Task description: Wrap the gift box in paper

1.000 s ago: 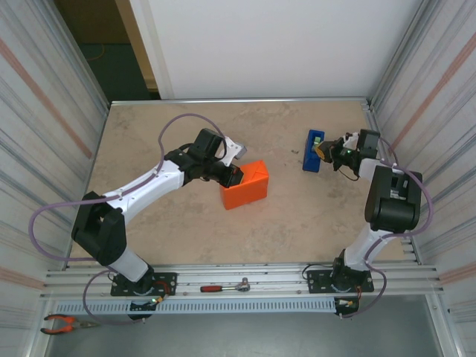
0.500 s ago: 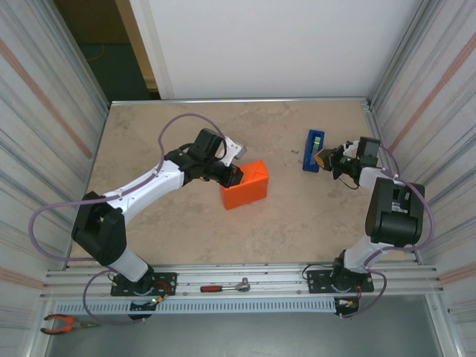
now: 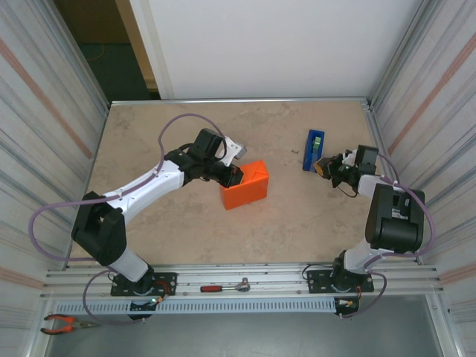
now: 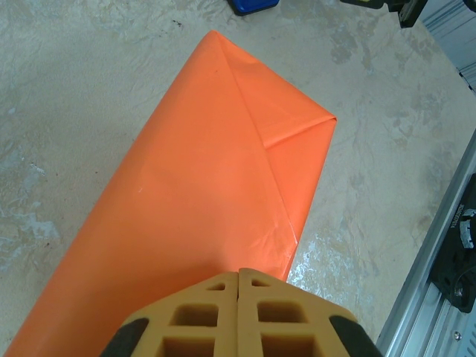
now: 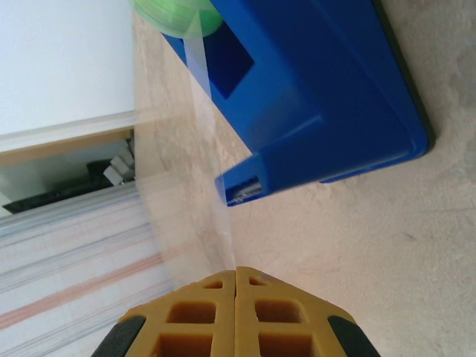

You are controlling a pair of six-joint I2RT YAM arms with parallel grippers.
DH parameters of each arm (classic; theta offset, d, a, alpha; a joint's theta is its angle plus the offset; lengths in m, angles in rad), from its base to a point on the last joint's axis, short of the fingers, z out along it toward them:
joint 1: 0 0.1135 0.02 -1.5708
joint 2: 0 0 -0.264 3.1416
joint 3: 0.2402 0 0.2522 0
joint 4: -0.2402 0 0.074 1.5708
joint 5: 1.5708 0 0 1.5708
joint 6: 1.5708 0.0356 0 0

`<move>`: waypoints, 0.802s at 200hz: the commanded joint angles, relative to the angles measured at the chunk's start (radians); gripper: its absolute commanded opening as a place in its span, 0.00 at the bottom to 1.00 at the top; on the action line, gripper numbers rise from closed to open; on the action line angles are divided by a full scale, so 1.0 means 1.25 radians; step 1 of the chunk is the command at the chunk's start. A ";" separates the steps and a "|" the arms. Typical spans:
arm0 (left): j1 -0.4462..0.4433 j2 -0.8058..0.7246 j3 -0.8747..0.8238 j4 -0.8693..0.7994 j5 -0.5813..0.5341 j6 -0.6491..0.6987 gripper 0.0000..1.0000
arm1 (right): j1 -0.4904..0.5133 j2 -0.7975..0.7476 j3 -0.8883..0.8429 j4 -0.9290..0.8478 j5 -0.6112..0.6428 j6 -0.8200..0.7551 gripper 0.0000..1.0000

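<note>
The orange paper [image 3: 248,186] is folded around a box shape in the middle of the table, so the gift box itself is hidden. In the left wrist view the paper [image 4: 216,163] shows a triangular end fold. My left gripper [image 3: 232,177] [image 4: 239,274] is shut, its tips on the top of the wrapped parcel at its left end. My right gripper [image 3: 321,167] [image 5: 236,271] is shut on a strip of clear tape [image 5: 223,216]. The strip runs from the green roll [image 5: 175,18] of a blue tape dispenser [image 3: 313,149] [image 5: 320,97].
Striped curtains close in both sides of the beige table [image 3: 297,223]. An aluminium rail [image 3: 260,279] runs along the near edge with a red-handled ratchet [image 3: 227,286] on it. Orange pliers [image 3: 63,323] lie at the bottom left.
My right gripper has drawn back from the dispenser toward the near side, with the tape strip stretched out behind it. The left arm and the parcel have stayed put.
</note>
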 commanded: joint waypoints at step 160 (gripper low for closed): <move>-0.005 0.046 -0.040 -0.061 -0.021 0.015 0.00 | -0.013 0.119 -0.056 0.085 -0.011 0.036 0.00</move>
